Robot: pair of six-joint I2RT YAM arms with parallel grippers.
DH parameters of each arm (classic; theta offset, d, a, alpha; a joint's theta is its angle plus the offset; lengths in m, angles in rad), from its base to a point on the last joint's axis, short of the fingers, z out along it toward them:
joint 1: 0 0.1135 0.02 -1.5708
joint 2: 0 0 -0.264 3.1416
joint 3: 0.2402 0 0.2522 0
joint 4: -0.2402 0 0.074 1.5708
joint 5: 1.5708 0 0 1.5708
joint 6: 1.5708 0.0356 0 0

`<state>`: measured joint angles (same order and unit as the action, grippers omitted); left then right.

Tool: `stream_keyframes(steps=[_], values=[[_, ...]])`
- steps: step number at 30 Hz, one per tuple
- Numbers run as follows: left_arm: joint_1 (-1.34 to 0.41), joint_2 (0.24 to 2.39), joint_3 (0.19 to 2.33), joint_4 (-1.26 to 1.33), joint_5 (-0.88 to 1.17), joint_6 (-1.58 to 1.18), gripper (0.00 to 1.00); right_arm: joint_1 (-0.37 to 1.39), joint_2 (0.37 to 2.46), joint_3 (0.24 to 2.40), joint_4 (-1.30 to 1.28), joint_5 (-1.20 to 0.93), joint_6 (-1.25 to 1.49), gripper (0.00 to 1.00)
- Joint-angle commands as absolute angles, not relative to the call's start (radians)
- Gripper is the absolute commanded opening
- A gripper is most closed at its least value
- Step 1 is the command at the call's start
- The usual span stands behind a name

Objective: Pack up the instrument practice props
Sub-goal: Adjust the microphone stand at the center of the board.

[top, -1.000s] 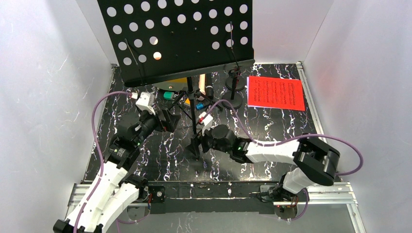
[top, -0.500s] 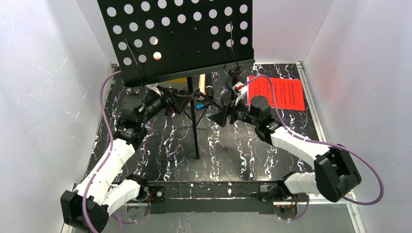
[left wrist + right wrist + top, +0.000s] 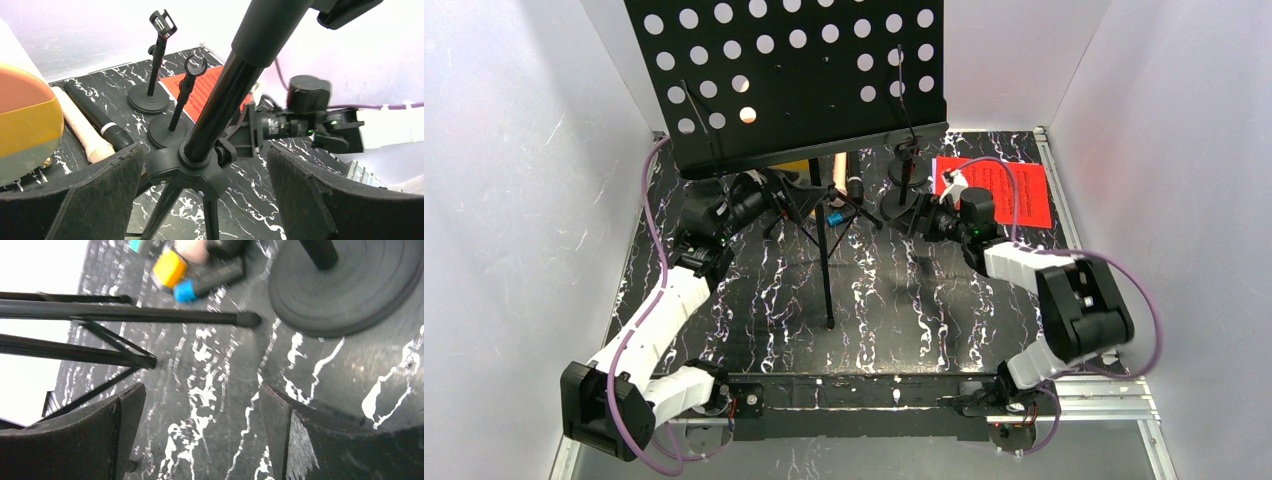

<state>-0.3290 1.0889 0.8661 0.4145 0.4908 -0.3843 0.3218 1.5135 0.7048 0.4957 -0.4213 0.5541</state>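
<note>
The black perforated music rack (image 3: 804, 80) stands at the back on a pole (image 3: 825, 260) with tripod legs. My left gripper (image 3: 205, 195) is open, and the tripod hub (image 3: 192, 167) sits between its fingers without touching them. Two black mic holders (image 3: 147, 100) (image 3: 167, 132) stand behind the hub, beside a cream microphone (image 3: 82, 130) and a black microphone (image 3: 102, 125). A red sheet-music page (image 3: 1024, 195) lies at the back right. My right gripper (image 3: 200, 440) is open and empty, low over the table beside a mic holder base (image 3: 350, 290) and a tripod leg (image 3: 125, 312).
A yellow and orange object (image 3: 25, 125) lies under the rack at the left. White walls close in the table on three sides. A metal rail (image 3: 874, 395) runs along the near edge. The right arm's purple cable (image 3: 984, 165) loops over the red page.
Both arms have reached toward the back. The left gripper went under the rack to the tripod hub. The right gripper left the front tripod leg and swung right to the mic holder.
</note>
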Motion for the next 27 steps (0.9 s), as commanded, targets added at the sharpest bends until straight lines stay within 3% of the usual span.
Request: stream_keyframes(steps=[1,21,27], values=[[-0.32,1.046,0.873,0.432,0.504,-0.334,0.91,0.317,1.657,0.739,0.608,-0.449,0.655,0.92],[-0.287,0.988,0.823,0.38,0.479,-0.299,0.93,0.265,2.095,1.023,0.719,-0.417,0.661,0.94],[-0.284,0.996,0.815,0.393,0.483,-0.305,0.92,0.253,2.08,1.057,0.698,-0.466,0.607,0.94]])
